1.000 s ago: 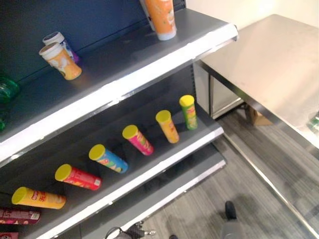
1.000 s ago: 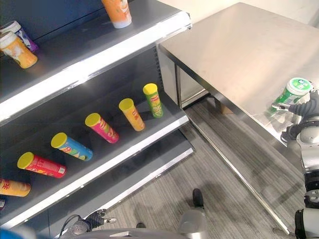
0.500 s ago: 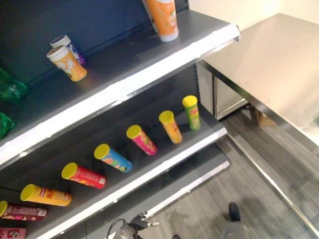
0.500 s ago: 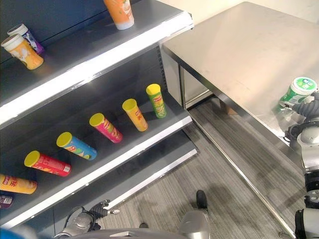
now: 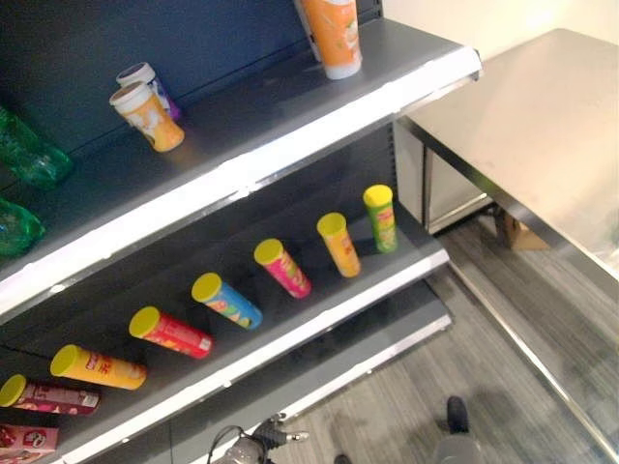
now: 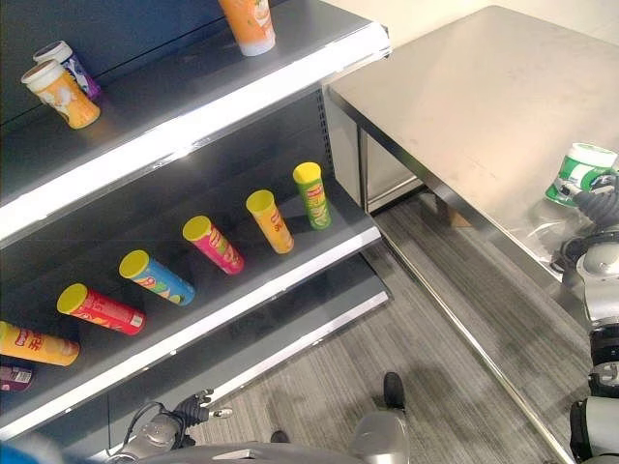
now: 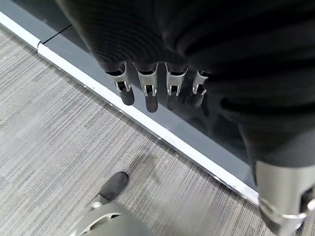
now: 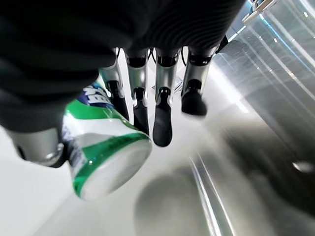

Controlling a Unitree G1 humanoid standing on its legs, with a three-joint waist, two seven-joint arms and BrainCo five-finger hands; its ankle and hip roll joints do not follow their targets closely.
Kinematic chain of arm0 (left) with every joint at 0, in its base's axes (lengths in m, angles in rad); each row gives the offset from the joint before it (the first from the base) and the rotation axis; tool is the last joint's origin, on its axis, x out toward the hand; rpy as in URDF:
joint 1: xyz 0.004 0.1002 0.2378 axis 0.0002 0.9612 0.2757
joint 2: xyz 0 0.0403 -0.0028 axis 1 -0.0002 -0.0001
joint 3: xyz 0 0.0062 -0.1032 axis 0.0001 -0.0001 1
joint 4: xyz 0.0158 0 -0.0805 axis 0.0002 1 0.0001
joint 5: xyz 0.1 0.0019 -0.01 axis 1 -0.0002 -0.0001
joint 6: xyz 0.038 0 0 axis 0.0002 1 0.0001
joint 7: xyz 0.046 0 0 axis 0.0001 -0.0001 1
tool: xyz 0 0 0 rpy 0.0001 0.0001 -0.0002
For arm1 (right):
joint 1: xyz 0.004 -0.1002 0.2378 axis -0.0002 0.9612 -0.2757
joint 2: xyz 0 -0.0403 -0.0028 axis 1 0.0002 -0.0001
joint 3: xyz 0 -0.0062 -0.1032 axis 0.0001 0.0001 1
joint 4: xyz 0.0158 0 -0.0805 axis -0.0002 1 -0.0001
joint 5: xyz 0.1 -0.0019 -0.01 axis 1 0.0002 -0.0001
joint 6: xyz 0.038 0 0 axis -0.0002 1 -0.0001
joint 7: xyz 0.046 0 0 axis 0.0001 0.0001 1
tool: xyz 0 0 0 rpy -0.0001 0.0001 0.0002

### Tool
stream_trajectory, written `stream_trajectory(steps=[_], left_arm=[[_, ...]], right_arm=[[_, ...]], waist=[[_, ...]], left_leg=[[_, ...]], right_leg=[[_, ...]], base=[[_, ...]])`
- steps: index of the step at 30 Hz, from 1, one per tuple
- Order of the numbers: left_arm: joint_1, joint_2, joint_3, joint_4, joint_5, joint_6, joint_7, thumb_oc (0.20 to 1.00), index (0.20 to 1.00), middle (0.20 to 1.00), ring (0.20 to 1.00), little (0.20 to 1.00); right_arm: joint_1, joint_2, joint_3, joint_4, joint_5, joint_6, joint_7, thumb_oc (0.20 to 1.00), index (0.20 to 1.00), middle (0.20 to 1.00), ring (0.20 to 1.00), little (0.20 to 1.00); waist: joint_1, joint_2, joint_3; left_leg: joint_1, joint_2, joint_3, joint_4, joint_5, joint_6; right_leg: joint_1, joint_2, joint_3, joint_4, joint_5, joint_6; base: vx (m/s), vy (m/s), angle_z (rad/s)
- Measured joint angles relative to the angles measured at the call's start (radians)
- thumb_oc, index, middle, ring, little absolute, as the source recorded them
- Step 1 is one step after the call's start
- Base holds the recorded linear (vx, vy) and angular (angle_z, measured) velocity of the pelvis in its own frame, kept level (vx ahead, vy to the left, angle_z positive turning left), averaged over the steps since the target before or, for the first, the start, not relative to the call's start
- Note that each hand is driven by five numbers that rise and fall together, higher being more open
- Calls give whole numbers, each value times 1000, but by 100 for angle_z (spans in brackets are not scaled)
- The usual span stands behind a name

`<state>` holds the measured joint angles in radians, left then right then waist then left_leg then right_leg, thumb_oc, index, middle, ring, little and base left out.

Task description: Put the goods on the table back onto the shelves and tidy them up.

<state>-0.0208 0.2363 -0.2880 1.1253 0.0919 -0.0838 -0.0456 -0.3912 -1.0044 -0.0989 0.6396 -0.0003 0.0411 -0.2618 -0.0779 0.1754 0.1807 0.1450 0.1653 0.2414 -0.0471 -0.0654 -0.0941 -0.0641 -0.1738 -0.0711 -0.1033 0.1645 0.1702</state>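
Right wrist view: my right hand (image 8: 147,83) curls round a green-and-white cup (image 8: 106,152) (smooth, tapered) over the brushed-steel counter (image 6: 484,106), at 8 o'clock. My left hand (image 7: 147,88) hangs with fingers relaxed, holding nothing, above the ribbed grey floor (image 7: 54,137).

Dark grey metal shelf unit (image 6: 193,126): top shelf bears orange cups (image 6: 60,92); middle shelf (image 6: 290,263), above the left hand (image 6: 169,425), bears yellow-lidded tubes (image 6: 215,242). Steel table (image 6: 484,97) extends under the right hand (image 6: 604,208).
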Motion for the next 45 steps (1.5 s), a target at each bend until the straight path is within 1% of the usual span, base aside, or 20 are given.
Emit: stream_trajectory(steps=[13, 20, 23, 24, 26, 27, 28, 29, 30, 31, 32, 34, 35, 36, 37, 38, 39, 41, 42, 45], left_arm=[[23, -1, 30, -10, 0, 4, 1, 1000, 1000, 1000, 1000, 1000], [20, -6, 60, -9, -7, 6, 0, 1000, 1000, 1000, 1000, 1000], [52, -12, 86, -9, -11, 8, 1, 1000, 1000, 1000, 1000, 1000], [58, -14, 87, -7, -12, 8, 2, 1000, 1000, 1000, 1000, 1000], [41, -16, 91, 32, -22, 9, 4, 1000, 1000, 1000, 1000, 1000], [39, -11, 91, 33, -47, 10, 6, 1000, 1000, 1000, 1000, 1000], [41, -9, 91, 33, -52, 11, 6, 1000, 1000, 1000, 1000, 1000], [46, -13, 100, 29, -54, 9, 7, 1000, 1000, 1000, 1000, 1000], [45, -5, 100, 30, -57, 9, 12, 1000, 1000, 1000, 1000, 1000], [48, 11, 99, 29, -73, 18, 14, 1000, 1000, 1000, 1000, 1000], [50, 24, 99, 28, -80, 26, 14, 1000, 1000, 1000, 1000, 1000], [54, 30, 101, 27, -88, 29, 18, 1000, 1000, 1000, 1000, 1000], [72, 26, 102, 31, -87, 27, 21, 1000, 1000, 1000, 1000, 1000], [59, 38, 109, 54, -87, 23, 24, 1000, 1000, 1000, 1000, 1000], [52, 45, 118, 71, -87, 25, 26, 1000, 1000, 1000, 1000, 1000], [62, 65, 118, 68, -87, 26, 29, 1000, 1000, 1000, 1000, 1000], [63, 79, 118, 67, -87, 25, 33, 1000, 1000, 1000, 1000, 1000], [71, 110, 120, 66, -87, 23, 42, 1000, 1000, 1000, 1000, 1000], [75, 136, 121, 64, -87, 22, 43, 1000, 1000, 1000, 1000, 1000], [81, 154, 124, 63, -88, 18, 48, 1000, 1000, 1000, 1000, 1000]], right_arm=[[154, 1, -160, -266, -2, -40, -28, 200, 200, 200, 200, 200], [171, 21, -181, -499, 25, -132, -31, 200, 200, 200, 200, 200], [162, 27, -178, -535, 64, -156, -14, 200, 200, 200, 200, 200], [155, 27, -178, -547, 76, -158, -13, 200, 200, 200, 200, 200], [116, 35, -172, -552, 99, -175, -14, 200, 200, 200, 200, 200], [115, 33, -175, -557, 99, -184, -15, 200, 200, 200, 200, 200], [110, 25, -176, -560, 99, -190, -15, 200, 200, 200, 200, 200], [120, 11, -203, -573, 99, -193, -19, 200, 200, 200, 200, 200], [126, 23, -222, -586, 99, -194, -26, 200, 200, 200, 200, 200], [131, 46, -223, -609, 98, -194, -35, 200, 200, 200, 200, 200], [144, 49, -221, -633, 97, -198, -34, 200, 200, 200, 200, 200], [151, 43, -238, -668, 97, -208, -35, 200, 200, 200, 200, 200], [160, 45, -265, -680, 97, -218, -38, 200, 200, 200, 200, 200], [172, 86, -292, -684, 98, -227, -42, 200, 200, 200, 200, 200], [159, 120, -288, -682, 99, -219, -47, 200, 200, 200, 200, 200], [159, 129, -270, -696, 99, -220, -44, 200, 200, 200, 200, 200], [156, 131, -259, -709, 99, -222, -42, 200, 200, 200, 200, 200], [135, 148, -205, -712, 119, -230, -30, 200, 200, 200, 200, 200], [111, 160, -143, -710, 137, -229, -12, 200, 200, 200, 200, 200], [65, 166, -61, -700, 138, -225, 11, 200, 200, 200, 200, 200]], waist=[[0, -5, 0], [7, -16, -5], [35, -26, -13], [39, -31, -14], [64, -75, -11], [58, -102, -14], [56, -112, -14], [57, -105, -21], [63, -118, -20], [69, -159, -20], [74, -192, -22], [71, -187, -32], [46, -155, -55], [44, -190, -55], [50, -215, -69], [54, -236, -93], [55, -243, -100], [60, -254, -127], [63, -277, -141], [91, -293, -153]], left_leg=[[-3, 9, -41, 16, 0, 2], [-33, 30, -140, 70, -3, 8], [-77, 42, -190, 115, -18, 43], [-92, 41, -219, 137, -10, 40], [-180, 23, -287, 238, 79, -42], [-204, 6, -285, 241, 123, -35], [-206, 3, -269, 216, 135, -22], [-200, 45, -169, 122, 22, 12], [-202, 64, -126, 115, 21, 10], [-214, 70, -85, 150, 25, 0], [-230, 67, -90, 212, 22, -5], [-206, 80, -79, 251, 3, -16], [-175, 103, -71, 162, 6, -62], [-166, 74, -46, 138, 31, -63], [-141, 31, -27, 98, 46, -42], [-142, -31, -18, 82, 53, -18], [-141, -57, -15, 73, 55, -1], [-135, -81, -2, 48, 65, 18], [-120, -104, -3, 22, 72, 27], [-86, -127, 8, -18, 90, 34]], right_leg=[[41, 0, -42, 1, -10, -2], [103, 13, -118, 0, -26, -21], [116, 33, -139, 7, -34, -31], [121, 37, -149, 8, -36, -34], [125, 23, -176, 17, -43, -44], [135, 9, -198, 4, -43, -45], [144, 1, -222, 1, -47, -50], [157, 16, -281, -1, -52, -57], [156, 12, -305, 0, -53, -59], [143, -8, -321, 0, -53, -60], [128, -33, -316, 11, -53, -60], [123, -42, -310, 21, -51, -50], [112, -35, -313, 19, -59, -39], [120, -67, -307, 15, -49, -28], [118, -108, -301, 14, -52, -24], [116, -155, -275, 10, -77, -15], [108, -178, -267, 22, -91, -20], [80, -199, -242, 57, -95, -22], [68, -209, -207, 72, -80, -17], [57, -211, -180, 80, -14, 47]], base=[[-11, -36, 10], [-25, -87, 35], [-68, -80, 39], [-77, -87, 60], [-22, -53, 73], [41, 16, 97], [52, 137, 137], [46, 141, 122], [18, 116, 100], [91, 164, 47], [79, 170, 22], [116, 375, 21], [116, 471, 51], [69, 354, 37], [50, 357, 14], [52, 402, 5], [35, 308, 16], [27, 230, 7], [24, 327, 12], [23, 224, -12]])
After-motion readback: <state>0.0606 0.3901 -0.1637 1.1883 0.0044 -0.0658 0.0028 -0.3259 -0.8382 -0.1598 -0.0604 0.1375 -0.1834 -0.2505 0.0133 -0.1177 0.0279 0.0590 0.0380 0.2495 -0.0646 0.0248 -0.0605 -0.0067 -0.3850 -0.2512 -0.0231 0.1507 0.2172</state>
